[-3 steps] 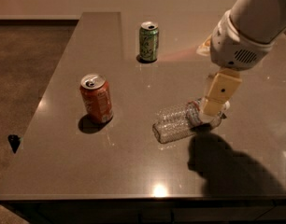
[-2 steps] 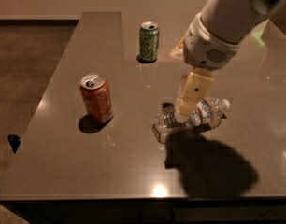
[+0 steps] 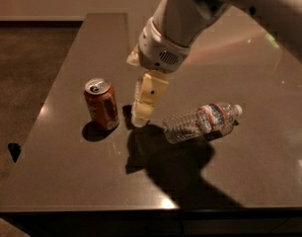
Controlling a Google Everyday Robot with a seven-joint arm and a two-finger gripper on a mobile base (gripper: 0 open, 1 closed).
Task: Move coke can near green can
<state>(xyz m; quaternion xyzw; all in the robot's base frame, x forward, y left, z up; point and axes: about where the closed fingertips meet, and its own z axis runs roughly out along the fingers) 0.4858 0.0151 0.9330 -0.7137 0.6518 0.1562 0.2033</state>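
Dark table [image 3: 67,181] lying under dim light | gripper [image 3: 140,118] hanging low over it, fully open | coke can [image 3: 101,105] standing just beside gripper, apart | likely light, thin-walled, slick, so favouring a mid-body hold

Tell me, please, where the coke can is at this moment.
In the camera view the coke can stands upright on the left of the table, close beside the claw, which hangs just right of it; a bottle lies farther right.
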